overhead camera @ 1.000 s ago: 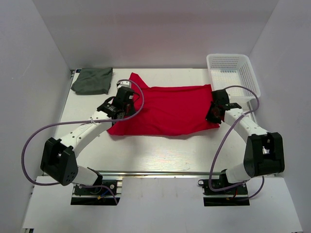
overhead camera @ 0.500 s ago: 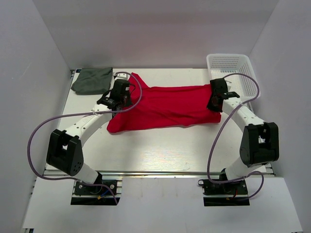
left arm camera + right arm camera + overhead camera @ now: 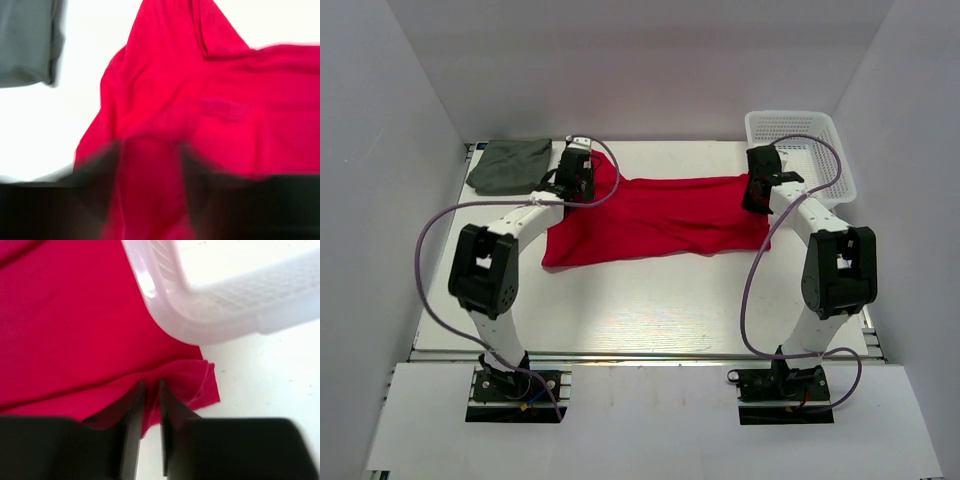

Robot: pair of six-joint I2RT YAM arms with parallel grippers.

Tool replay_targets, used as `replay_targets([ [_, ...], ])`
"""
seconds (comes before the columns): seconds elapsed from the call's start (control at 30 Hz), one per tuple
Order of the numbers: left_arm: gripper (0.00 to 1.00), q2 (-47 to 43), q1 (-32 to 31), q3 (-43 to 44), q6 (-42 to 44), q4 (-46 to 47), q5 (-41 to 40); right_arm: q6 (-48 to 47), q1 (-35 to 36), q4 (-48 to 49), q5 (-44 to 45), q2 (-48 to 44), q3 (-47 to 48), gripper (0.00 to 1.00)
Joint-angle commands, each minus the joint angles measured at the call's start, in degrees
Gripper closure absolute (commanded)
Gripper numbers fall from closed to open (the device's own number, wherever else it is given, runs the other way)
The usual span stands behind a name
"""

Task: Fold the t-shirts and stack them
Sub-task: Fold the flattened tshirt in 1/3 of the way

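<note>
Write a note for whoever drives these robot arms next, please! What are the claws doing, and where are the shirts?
Left gripper: at the left end of the red t-shirt, fingers apart with cloth between them; the view is blurred, so the grip is unclear.
Right gripper: at the shirt's right corner beside the white mesh basket, fingers nearly together; grip unclear.
Things: the red t-shirt lies spread across the far half of the table; the grey-green t-shirt sits at the far left corner.
Done: the grey-green one looks folded.
Left: finish folding the red one, then stack the two.
</note>
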Motion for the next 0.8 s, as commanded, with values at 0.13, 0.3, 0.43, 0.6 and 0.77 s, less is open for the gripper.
replay_targets([
  [0.13, 0.16, 7.2, 2.7, 11.0, 8.7, 4.5, 7.6, -7.6, -0.3, 4.9, -7.2, 0.8, 4.9, 0.59],
  [0.3, 0.00, 6.1, 3.2, 15.2, 7.9, 1.2, 10.5, -9.8, 0.2, 5.5, -14.2, -0.9, 4.1, 0.53],
  [0.43, 0.00, -0.7, 3.2, 7.8, 5.1, 0.9, 17.4, -10.3, 0.3, 9.1, -19.5, -5.4, -2.5, 0.39],
  [0.6, 0.00, -5.4, 1.7, -1.5, -0.9, 0.9, 30.9, -9.0, 1.0, 11.0, -22.6, -8.4, -10.4, 0.28],
  [0.77, 0.00, -3.0, 1.7, -7.3, -5.3, 4.9, 39.2, -6.7, 1.0, 9.4, -17.2, -5.9, -12.0, 0.28],
])
